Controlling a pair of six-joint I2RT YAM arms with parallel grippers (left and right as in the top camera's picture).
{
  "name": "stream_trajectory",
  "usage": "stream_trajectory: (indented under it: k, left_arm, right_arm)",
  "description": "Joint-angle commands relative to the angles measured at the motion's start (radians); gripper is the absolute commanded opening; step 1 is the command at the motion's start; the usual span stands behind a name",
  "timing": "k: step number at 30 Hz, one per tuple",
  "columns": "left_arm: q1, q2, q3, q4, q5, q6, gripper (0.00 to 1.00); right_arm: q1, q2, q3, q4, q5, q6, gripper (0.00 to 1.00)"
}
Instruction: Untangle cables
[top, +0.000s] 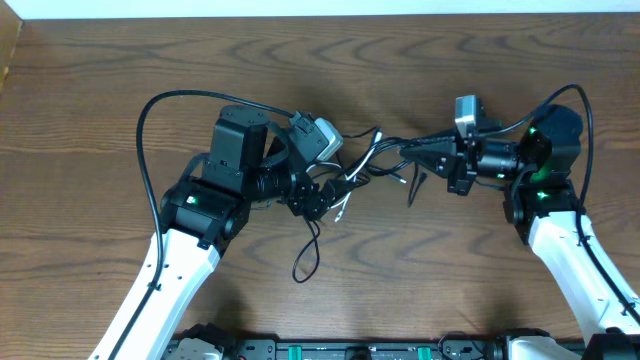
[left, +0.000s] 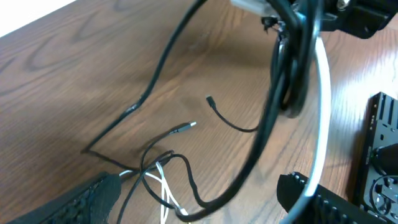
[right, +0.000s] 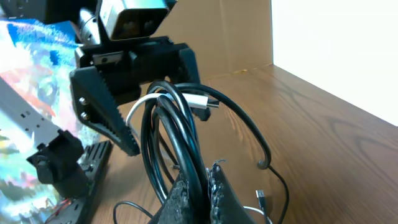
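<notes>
As the overhead shows, the cables (top: 385, 150) bunch between left jaws and right jaws over the tabletop (top: 100, 80). Left wrist: loose plug ends (left: 186, 126) lie below. Right wrist: right jaws pinch the black strands, left jaws spread. Mid-separation, I judge; next, a left grip on one strand.

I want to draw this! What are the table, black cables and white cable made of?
The table looks like wood or wood-look laminate: brown, swirly grain, soft sheen. The black cables seem coated in smooth rubber or plastic; they bend in loops and shine slightly. The white cable is probably glossy plastic too: it catches the light.
</notes>
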Motion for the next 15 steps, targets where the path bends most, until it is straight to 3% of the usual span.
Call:
stream_trajectory:
  k: [1, 15]
  left_arm:
    - [-0.002, 0.000, 0.016, -0.003, 0.079, 0.012, 0.86]
    - [-0.004, 0.029, 0.016, 0.004, 0.153, 0.059, 0.87]
  right_arm:
    - [-0.003, 0.005, 0.002, 0.000, 0.008, 0.027, 0.01]
    - [0.057, 0.005, 0.002, 0.138, -0.005, 0.095, 0.01]
